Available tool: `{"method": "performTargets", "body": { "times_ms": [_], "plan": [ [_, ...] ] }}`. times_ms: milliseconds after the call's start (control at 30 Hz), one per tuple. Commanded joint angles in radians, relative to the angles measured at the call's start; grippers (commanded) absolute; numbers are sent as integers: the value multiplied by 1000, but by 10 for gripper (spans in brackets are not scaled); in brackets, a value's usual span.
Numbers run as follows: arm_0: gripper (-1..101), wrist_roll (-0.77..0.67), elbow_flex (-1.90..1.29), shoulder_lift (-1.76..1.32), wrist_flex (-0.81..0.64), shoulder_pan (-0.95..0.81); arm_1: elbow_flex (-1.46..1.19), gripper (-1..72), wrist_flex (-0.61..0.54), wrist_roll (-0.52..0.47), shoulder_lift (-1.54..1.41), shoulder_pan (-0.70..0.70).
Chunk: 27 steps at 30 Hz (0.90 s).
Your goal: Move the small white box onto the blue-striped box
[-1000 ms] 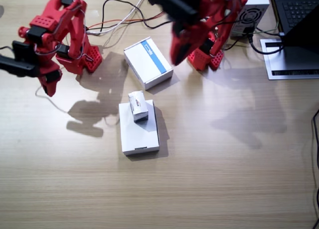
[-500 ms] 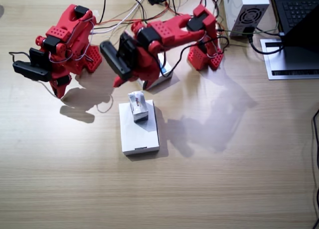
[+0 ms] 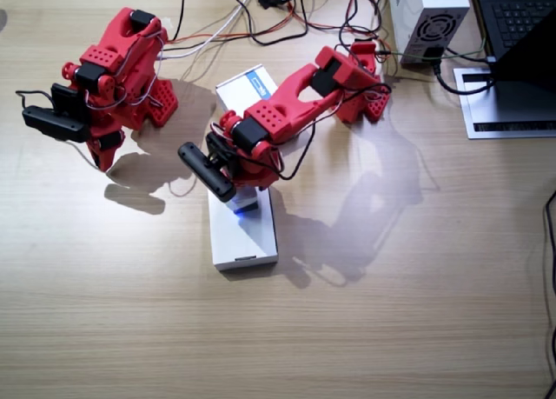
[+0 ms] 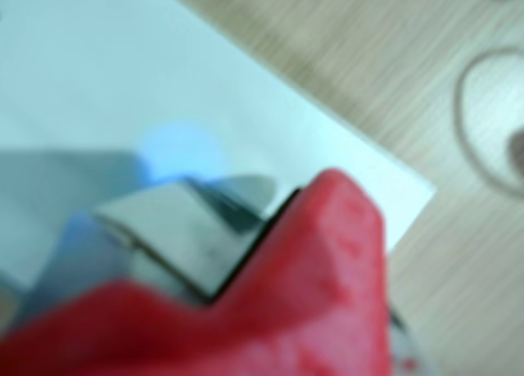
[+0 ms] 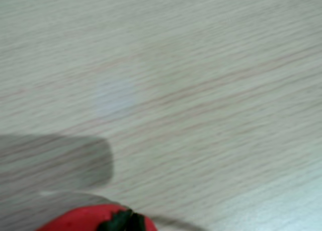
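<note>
The small white box (image 3: pixel 247 202) stands on the upper end of the large plain white flat box (image 3: pixel 245 238), mostly hidden under my left gripper (image 3: pixel 239 187). That gripper has come down right over it. In a wrist view a red finger (image 4: pixel 327 261) lies against the small box's grey face (image 4: pixel 172 228), but the blur hides how the jaws stand. Behind the left arm, the blue-striped box (image 3: pixel 249 83) shows only its far corner. My right gripper (image 3: pixel 98 158) hangs shut and empty over bare table, well to the side.
Cables (image 3: pixel 261 16) run along the table's far edge. A grey power supply (image 3: pixel 430 16), a laptop (image 3: pixel 521 16) and a white sheet (image 3: pixel 508 112) sit at the far corner beside the left arm's base. A loose wire loop (image 4: pixel 483 122) lies near the flat box.
The left arm swung from high over its base down across the blue-striped box, and its gripper now covers the small white box. The right arm drew in a little, then held still.
</note>
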<state>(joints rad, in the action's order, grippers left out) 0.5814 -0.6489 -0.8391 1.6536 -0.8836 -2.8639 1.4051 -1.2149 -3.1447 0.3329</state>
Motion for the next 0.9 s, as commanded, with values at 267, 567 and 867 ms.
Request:
{"method": "performTargets", "body": {
  "times_ms": [267, 567, 867],
  "plan": [
    [224, 3, 0, -72, 23, -95, 11, 2, -12, 9, -28, -17],
    [239, -35, -291, -525, 23, -222, 11, 2, -20, 35, -28, -29],
    [221, -140, -675, -715, 9, -499, 11, 2, -23, 71, -28, -43]
  ]
}}
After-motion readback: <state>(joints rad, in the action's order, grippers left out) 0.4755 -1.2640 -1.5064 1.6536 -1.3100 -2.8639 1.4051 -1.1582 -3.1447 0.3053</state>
